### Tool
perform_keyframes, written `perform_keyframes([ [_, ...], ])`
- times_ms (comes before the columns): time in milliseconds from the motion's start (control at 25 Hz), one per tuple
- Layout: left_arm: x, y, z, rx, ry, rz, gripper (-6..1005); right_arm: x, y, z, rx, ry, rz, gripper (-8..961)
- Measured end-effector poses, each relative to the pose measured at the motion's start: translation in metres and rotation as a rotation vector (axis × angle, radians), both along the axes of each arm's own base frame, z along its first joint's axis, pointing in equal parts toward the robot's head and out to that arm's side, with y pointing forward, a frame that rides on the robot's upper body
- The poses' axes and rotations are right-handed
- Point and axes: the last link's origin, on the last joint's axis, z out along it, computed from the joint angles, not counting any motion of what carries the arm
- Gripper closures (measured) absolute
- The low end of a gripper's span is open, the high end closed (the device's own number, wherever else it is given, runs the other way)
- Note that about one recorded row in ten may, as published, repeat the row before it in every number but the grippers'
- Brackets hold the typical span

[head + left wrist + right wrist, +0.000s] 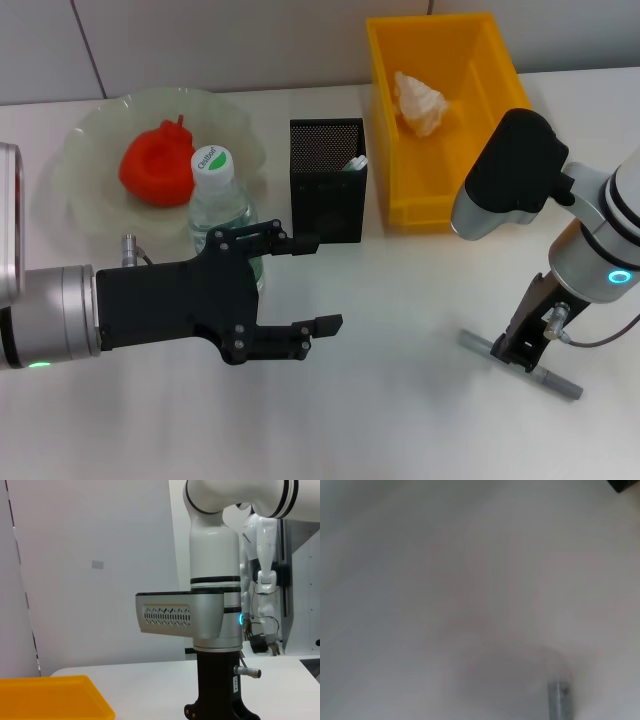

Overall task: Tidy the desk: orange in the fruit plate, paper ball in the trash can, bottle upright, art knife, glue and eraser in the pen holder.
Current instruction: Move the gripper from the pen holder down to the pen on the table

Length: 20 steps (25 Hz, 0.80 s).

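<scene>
**Right end effector down on the art knife, last item for the pen holder**

The white worktop (400,420) carries everything. Largest on it is the yellow trash can (390,130) at about one o'clock from the centre of the head view, with the paper ball (420,102) already inside. At ten o'clock sits the pale green fruit plate (90,150), holding the orange (155,165). The bottle (215,195) stands upright at the plate's near edge, partly behind the left end effector (305,280), which hangs over the middle of the worktop with its fingers spread wide and nothing between them. The black mesh pen holder (327,180) stands at twelve o'clock, between plate and trash can, a white object showing at its rim.

Smallest is the art knife (555,380), a slim grey bar lying flat at four o'clock, well apart from the holder. The right end effector (520,350) is down on it near its midpoint; its fingers look nearly closed across the bar, though whether they grip it I cannot tell.

To do this step well, I judge the grasp should be square across the handle and firm before lifting, since a thin bar pinched off-centre may swivel. Then carry it towards eleven o'clock, tip it vertical over the holder's mouth and release low, clear of the left arm.
</scene>
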Motion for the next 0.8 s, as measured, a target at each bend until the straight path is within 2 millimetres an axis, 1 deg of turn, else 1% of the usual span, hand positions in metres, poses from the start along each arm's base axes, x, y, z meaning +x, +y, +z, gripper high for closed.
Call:
perform_keyframes([
  [120,0.0000,0.0000,0.0000,0.000,0.000,0.000,200,0.0000,0.0011,0.0006,0.003,0.000,0.000,955],
  [320,0.0006,0.0005,0.0000,0.000,0.000,-0.002,200,-0.0006,0.0037,0.0041,0.021,-0.015,0.007,956],
  [560,0.0006,0.0006,0.0000,0.001,0.001,-0.001,200,-0.0010,0.0049,0.0079,0.032,-0.013,-0.007,936],
  [800,0.0008,0.0008,0.0000,0.001,0.001,-0.002,200,-0.0010,0.0046,0.0082,0.029,-0.013,-0.009,832],
])
